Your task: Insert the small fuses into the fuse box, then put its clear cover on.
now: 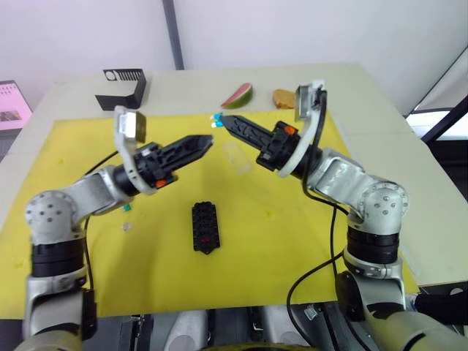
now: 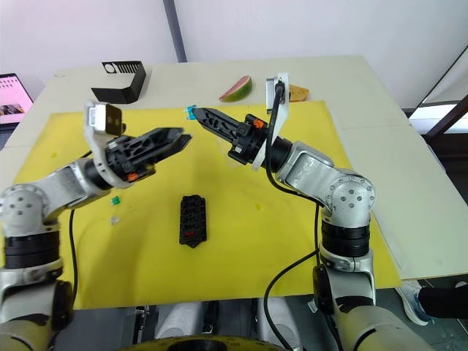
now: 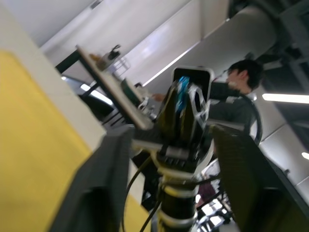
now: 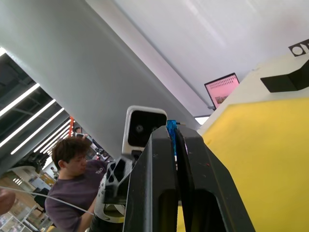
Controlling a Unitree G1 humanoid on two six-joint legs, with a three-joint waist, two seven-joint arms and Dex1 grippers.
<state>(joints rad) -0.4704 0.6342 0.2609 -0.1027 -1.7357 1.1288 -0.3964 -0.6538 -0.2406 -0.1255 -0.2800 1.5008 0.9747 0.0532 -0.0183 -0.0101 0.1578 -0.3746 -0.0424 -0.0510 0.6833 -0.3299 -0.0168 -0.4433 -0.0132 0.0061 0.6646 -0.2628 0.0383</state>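
Observation:
The black fuse box (image 1: pixel 205 227) lies on the yellow mat (image 1: pixel 292 241) between my arms, with a red fuse (image 1: pixel 207 240) seated near its pointed end. Raised above the mat, my right gripper (image 1: pixel 224 121) is shut on a blue fuse (image 1: pixel 217 119), which also shows between its fingers as a blue fuse (image 4: pixel 171 133). My left gripper (image 1: pixel 207 142) is open, held in the air facing the right gripper's tip, a short gap away. A green fuse (image 1: pixel 127 208) and a clear grey fuse (image 1: pixel 125 227) lie on the mat under my left arm. The clear cover (image 1: pixel 238 157) rests faintly on the mat below the grippers.
A black bracket with white stripes (image 1: pixel 123 86) stands at the back left of the table. A watermelon slice (image 1: pixel 238 95) and a brown bread-like piece (image 1: pixel 284 97) sit beyond the mat. A desk calendar (image 1: pixel 13 106) is at far left. A person (image 4: pixel 72 188) stands in the background.

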